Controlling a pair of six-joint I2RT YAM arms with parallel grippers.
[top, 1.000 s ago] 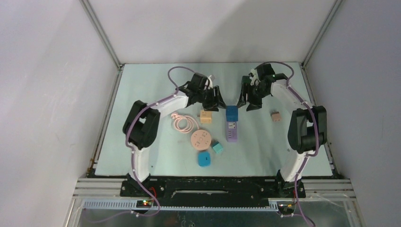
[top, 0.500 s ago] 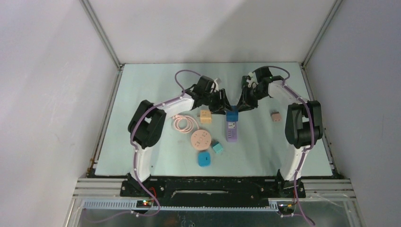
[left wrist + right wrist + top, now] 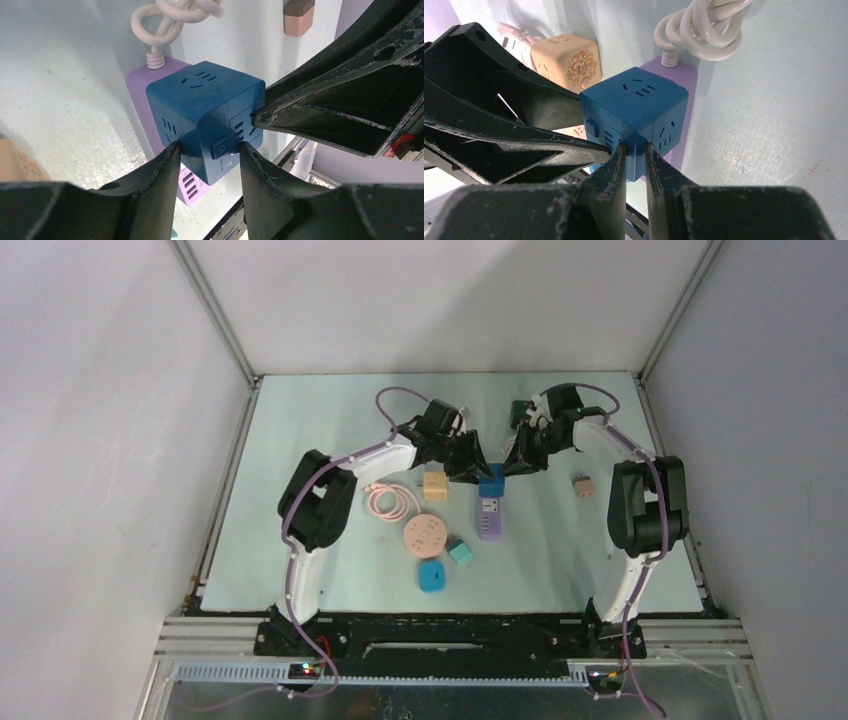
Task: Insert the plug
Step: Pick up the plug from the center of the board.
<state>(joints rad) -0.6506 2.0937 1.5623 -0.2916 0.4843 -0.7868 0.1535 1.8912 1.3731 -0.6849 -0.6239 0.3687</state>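
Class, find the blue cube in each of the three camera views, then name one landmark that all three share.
Top external: blue cube near picture centre, slightly right.
Left wrist: blue cube at picture centre.
Right wrist: blue cube at picture centre.
Shared landmark: purple power strip beneath the cube.

Both arms stretched forward from their bases and bent inward at the elbows, the left arm (image 3: 340,465) mirroring the right arm (image 3: 625,455), wrists tilted down and toward each other. The left gripper (image 3: 207,147) had its fingers (image 3: 160,175) set against two sides of the blue cube (image 3: 200,105). The right gripper (image 3: 635,150) was closed tight, pinching a corner of the same cube. The two grippers stood just beside each other.
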